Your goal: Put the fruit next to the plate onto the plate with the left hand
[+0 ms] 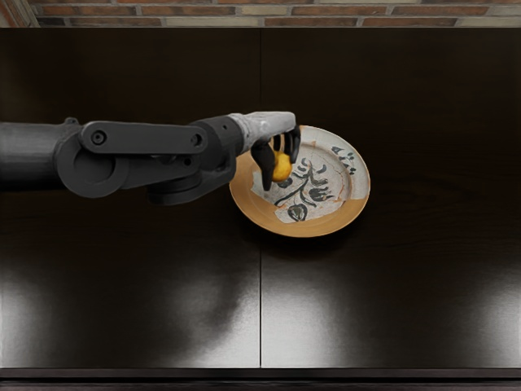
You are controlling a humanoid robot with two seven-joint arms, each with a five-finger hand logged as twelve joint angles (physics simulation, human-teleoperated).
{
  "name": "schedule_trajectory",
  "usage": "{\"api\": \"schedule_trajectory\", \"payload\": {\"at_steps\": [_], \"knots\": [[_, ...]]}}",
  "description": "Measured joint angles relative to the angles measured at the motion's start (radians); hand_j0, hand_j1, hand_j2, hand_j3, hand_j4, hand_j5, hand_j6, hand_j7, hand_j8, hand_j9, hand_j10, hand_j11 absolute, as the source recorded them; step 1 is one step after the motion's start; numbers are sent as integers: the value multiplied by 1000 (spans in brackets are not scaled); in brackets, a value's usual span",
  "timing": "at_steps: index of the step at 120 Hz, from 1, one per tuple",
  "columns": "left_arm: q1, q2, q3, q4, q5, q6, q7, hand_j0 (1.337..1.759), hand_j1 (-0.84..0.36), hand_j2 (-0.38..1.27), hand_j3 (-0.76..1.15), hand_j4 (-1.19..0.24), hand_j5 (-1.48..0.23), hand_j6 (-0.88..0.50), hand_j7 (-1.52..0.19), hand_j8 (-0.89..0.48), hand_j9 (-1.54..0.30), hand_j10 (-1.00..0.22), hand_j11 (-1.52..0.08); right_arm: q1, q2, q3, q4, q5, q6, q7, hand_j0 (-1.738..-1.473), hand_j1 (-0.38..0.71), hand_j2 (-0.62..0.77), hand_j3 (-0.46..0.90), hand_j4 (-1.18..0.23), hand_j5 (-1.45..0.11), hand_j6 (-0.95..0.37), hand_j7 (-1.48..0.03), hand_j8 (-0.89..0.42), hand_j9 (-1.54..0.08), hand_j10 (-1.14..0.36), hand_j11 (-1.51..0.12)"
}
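A round plate (342, 208) with an orange-brown rim and a white centre painted with dark blue marks lies on the dark table. My left arm reaches in from the left edge, and its hand (275, 156) hangs over the plate's left part. The dark fingers are curled around a small yellow-orange fruit (281, 169). The fruit sits above the plate's inner left area; whether it touches the plate surface I cannot tell. The right arm is out of view.
The table (391, 309) is dark and glossy with a thin seam down its middle. A brick wall (260, 11) runs along the far edge. Nothing else stands near the plate.
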Motion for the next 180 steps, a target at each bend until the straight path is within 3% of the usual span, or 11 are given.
{"api": "schedule_trajectory", "payload": {"at_steps": [18,35,50,67,90,114,138,152,180], "knots": [[0,-3,-7,-5,-1,-11,6,1655,-318,745,0,-805,-1095,-490,-1093,-498,-1085,-812,-1086,0,0,0,0,0,0,0,-1658,-320,-5,0,-24,-31,-24,-31,-24,-31,-24,-31],[3,-12,-15,-10,-21,-10,9,1656,-291,567,0,-695,-935,-489,-929,-490,-929,-698,-930,0,0,0,0,0,0,0,-1658,-320,-5,0,-24,-31,-24,-31,-24,-31,-24,-31],[4,-12,-26,-9,-35,1,10,1657,-160,335,0,-512,-683,-401,-679,-401,-679,-514,-680,0,0,0,0,0,0,0,-1658,-320,-5,0,-24,-31,-24,-31,-24,-31,-24,-31],[10,-12,-35,-7,-40,6,10,1658,3,184,0,-333,-441,-278,-440,-278,-440,-334,-440,0,0,0,0,0,0,0,-1658,-320,-5,0,-24,-31,-24,-31,-24,-31,-24,-31],[18,21,-69,-10,-78,4,6,1658,200,75,0,-143,-188,-121,-187,-121,-187,-143,-187,0,0,0,0,0,0,0,-1658,-320,-5,0,-24,-31,-24,-31,-24,-31,-24,-31],[35,128,-120,-68,-164,-18,-1,1658,293,29,0,-54,-71,-46,-70,-46,-70,-54,-70,0,0,0,0,0,0,0,-1658,-320,-5,0,-24,-31,-24,-31,-24,-31,-24,-31],[104,239,-226,-103,-293,-207,-3,1658,329,11,0,-21,-27,-18,-26,-18,-26,-21,-26,0,0,0,0,0,0,0,-1658,-320,-5,0,-24,-31,-24,-31,-24,-31,-24,-31],[111,337,-292,-108,-380,-356,-4,1658,338,7,0,-12,-15,-11,-15,-11,-15,-12,-15,0,0,0,0,0,0,0,-1658,-320,-5,0,-24,-31,-24,-31,-24,-31,-24,-31],[131,471,-341,-108,-538,-619,-50,1658,346,2,0,-5,-5,-4,-5,-4,-5,-4,-5,0,0,0,0,0,0,0,-1658,-320,-5,0,-24,-31,-24,-31,-24,-31,-24,-31]]}}
